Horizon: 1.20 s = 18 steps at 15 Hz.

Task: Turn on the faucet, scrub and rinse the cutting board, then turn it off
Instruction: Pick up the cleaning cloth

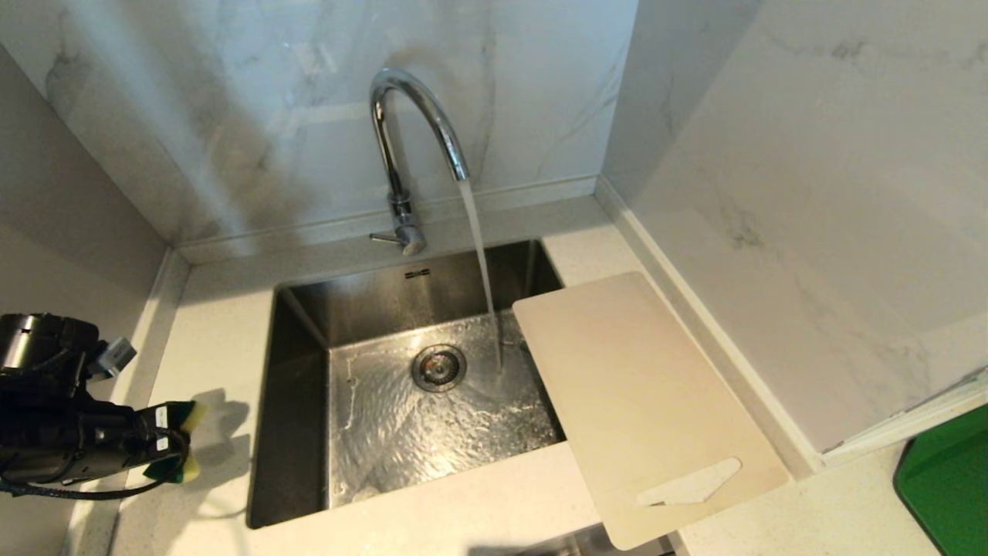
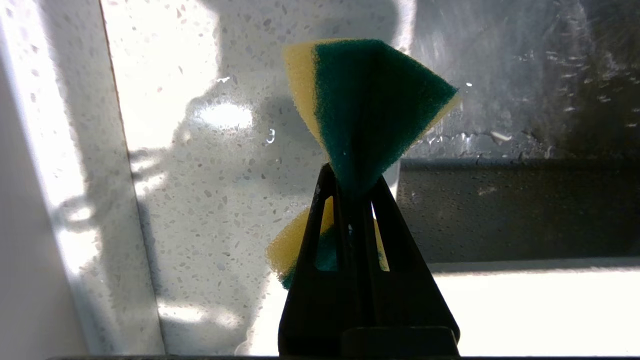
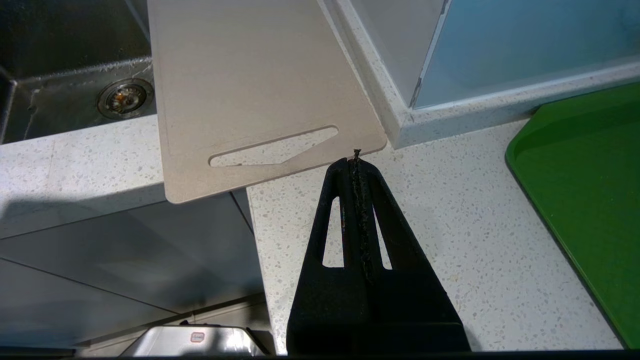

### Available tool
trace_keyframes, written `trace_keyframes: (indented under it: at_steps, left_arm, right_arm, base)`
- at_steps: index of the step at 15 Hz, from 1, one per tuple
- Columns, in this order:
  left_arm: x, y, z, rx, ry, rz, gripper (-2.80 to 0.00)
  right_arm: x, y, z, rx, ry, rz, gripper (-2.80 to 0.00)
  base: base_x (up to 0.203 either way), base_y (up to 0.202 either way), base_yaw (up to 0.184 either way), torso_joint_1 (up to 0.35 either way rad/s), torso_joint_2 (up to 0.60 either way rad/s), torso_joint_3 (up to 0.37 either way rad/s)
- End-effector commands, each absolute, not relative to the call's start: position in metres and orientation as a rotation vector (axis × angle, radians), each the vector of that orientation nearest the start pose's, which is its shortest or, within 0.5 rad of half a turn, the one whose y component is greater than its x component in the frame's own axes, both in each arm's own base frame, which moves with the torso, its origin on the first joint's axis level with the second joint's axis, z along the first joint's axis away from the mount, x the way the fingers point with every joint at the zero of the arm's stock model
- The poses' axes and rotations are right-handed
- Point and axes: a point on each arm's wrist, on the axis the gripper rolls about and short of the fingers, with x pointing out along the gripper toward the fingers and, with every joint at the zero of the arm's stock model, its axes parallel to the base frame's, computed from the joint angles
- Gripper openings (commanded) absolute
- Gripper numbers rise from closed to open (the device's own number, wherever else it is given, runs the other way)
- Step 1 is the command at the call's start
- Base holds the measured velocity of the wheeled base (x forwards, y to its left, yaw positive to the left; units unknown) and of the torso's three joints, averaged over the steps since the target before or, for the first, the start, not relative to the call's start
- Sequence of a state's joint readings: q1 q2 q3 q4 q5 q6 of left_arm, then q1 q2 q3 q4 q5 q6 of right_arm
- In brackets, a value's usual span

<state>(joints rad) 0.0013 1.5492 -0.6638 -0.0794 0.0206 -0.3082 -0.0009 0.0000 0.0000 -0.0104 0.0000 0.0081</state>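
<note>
The chrome gooseneck faucet (image 1: 401,147) stands behind the steel sink (image 1: 297,371), and a stream of water falls from its spout into the basin. The pale beige cutting board (image 1: 633,394) (image 3: 250,80) lies flat over the sink's right rim and the counter, its handle cutout toward the front. At the far left of the head view, over the counter left of the sink, my left gripper (image 1: 179,444) (image 2: 354,182) is shut on a green and yellow sponge (image 2: 370,100), pinched at its middle. My right gripper (image 3: 356,157) hangs shut and empty just in front of the board's front corner.
A green tray (image 1: 945,483) (image 3: 590,165) lies on the counter at the right. Marble walls close the back and right sides. The drain (image 1: 438,367) sits mid-basin. The counter's front edge drops to cabinet fronts below the board.
</note>
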Motion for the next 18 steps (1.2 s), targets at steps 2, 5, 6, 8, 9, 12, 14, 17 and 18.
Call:
trace_keyframes:
  at_steps: [2,5,6,8,9,12,14,17,18]
  left_arm:
    - [0.227,0.001,0.148,-0.277,0.755,0.144,-2.80]
    - [0.225,0.002,0.151,-0.279,0.739,0.139,-2.80]
    - [0.224,0.001,0.152,-0.282,0.736,0.136,-2.80]
    - [0.222,0.001,0.152,-0.285,0.729,0.133,-2.80]
    - [0.219,0.001,0.152,-0.287,0.728,0.121,-2.80]
    - [0.216,0.002,0.154,-0.300,0.722,0.099,-2.80]
    - [0.213,0.002,0.155,-0.296,0.708,0.093,-2.80]
    - [0.203,0.002,0.151,-0.238,0.716,0.077,-2.80]
    - [0.202,0.002,0.149,-0.235,0.712,0.080,-2.80]
  right_arm:
    - [-0.023,0.000,0.077,0.008,-0.011,-0.001,-2.80]
    - [-0.023,0.000,0.077,0.008,-0.010,0.000,-2.80]
    - [-0.023,0.000,0.077,0.008,-0.011,-0.001,-2.80]
    - [-0.023,0.000,0.077,0.008,-0.011,-0.001,-2.80]
    - [-0.023,0.000,0.077,0.008,-0.011,-0.001,-2.80]
    - [-0.023,0.000,0.077,0.008,-0.011,0.000,-2.80]
    - [-0.023,0.000,0.077,0.008,-0.011,0.000,-2.80]
    - [-0.023,0.000,0.077,0.008,-0.011,0.000,-2.80]
    - [-0.023,0.000,0.077,0.008,-0.011,0.000,-2.80]
  base:
    - [0.000,0.000,0.000,0.000,0.00,0.000]
    - [0.000,0.000,0.000,0.000,0.00,0.000]
    - [0.000,0.000,0.000,0.000,0.00,0.000]
    - [0.000,0.000,0.000,0.000,0.00,0.000]
    - [0.000,0.000,0.000,0.000,0.00,0.000]
    - [0.000,0.000,0.000,0.000,0.00,0.000]
    - [0.000,0.000,0.000,0.000,0.00,0.000]
    - [0.000,0.000,0.000,0.000,0.00,0.000]
    - [0.000,0.000,0.000,0.000,0.00,0.000]
